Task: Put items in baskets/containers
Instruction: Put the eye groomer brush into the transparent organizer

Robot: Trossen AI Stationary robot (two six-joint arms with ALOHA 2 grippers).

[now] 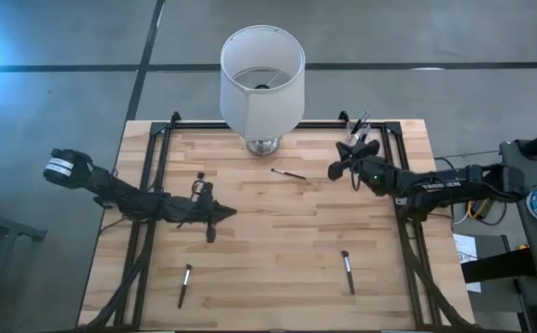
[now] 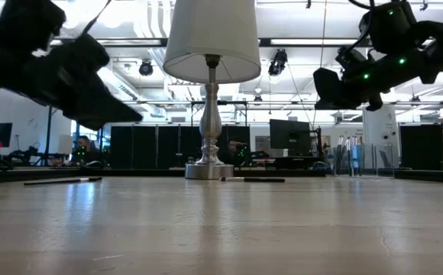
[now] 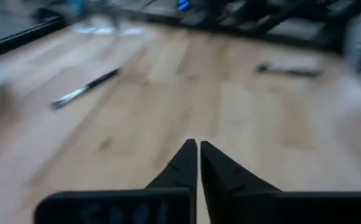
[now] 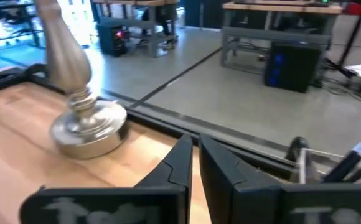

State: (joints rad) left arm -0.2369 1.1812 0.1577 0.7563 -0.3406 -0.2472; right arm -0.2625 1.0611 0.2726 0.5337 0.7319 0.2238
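Wooden table (image 1: 278, 250): clear cup (image 1: 359, 129) half hidden behind right gripper (image 1: 338, 169); both grippers' jaws clenched empty; left gripper (image 1: 230, 213) mid-table.

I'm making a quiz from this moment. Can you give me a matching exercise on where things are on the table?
Things:
1. lamp
2. cup
3. left gripper
4. right gripper

Places or states:
A. far right corner, brushes inside
B. shut, raised near the cup
C. far edge, middle
D. shut, over the table's middle

Pairs: 1-C, 2-A, 3-D, 4-B
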